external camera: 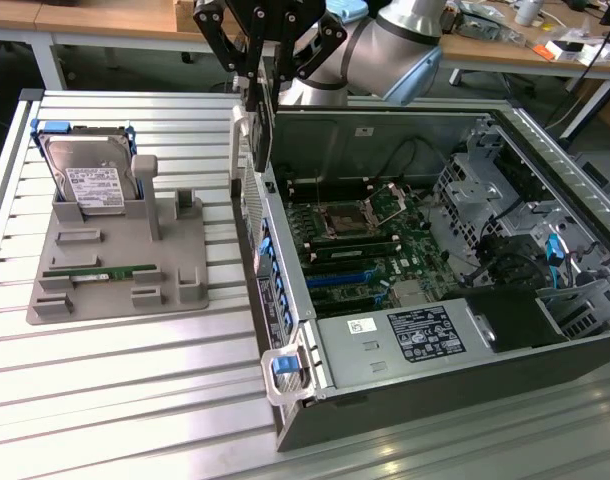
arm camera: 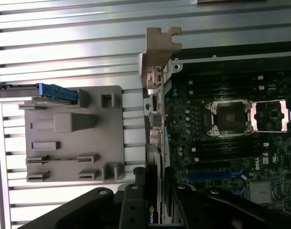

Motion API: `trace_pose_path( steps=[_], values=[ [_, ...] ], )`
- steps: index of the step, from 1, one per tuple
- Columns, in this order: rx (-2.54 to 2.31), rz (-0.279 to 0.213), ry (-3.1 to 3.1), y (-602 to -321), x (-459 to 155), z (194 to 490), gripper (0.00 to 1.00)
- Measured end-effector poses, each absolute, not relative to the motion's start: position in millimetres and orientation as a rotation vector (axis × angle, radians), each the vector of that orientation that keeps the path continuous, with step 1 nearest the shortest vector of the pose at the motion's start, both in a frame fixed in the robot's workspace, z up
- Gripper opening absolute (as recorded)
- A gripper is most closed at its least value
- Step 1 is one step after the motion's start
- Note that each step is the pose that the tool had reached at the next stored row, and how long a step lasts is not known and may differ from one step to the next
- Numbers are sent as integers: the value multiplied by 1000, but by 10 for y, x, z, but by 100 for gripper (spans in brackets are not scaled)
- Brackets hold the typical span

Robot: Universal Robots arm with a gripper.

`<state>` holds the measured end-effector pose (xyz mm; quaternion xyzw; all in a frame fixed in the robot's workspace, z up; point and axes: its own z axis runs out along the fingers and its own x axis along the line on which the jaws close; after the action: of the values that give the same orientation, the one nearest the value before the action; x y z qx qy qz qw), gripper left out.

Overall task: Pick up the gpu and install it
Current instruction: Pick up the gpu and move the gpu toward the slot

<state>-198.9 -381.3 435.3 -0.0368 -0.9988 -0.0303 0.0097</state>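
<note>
The gpu (external camera: 257,135) is a thin dark card with a silver end bracket. It hangs edge-down from my gripper (external camera: 259,70), which is shut on its upper part. The card sits over the rear wall of the open computer case (external camera: 285,300), at the edge nearest the grey holder. In the wrist view the gpu (arm camera: 157,67) runs away from my gripper (arm camera: 156,193), its bracket end farthest out, along the edge of the motherboard (arm camera: 222,157). Blue expansion slots (external camera: 337,280) lie lower on the board.
On the slatted table at the exterior view's left, a grey holder (external camera: 125,270) carries a hard drive (external camera: 90,180) and a green memory stick (external camera: 100,271). Inside the case are the CPU socket (external camera: 350,215), the power supply (external camera: 415,335) and drive cages (external camera: 505,220).
</note>
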Motion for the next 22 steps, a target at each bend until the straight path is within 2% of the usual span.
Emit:
trace_pose_path(
  steps=[22],
  values=[
    [-115, -94, -3119, -3813, -1726, 4353, 26]
  ],
)
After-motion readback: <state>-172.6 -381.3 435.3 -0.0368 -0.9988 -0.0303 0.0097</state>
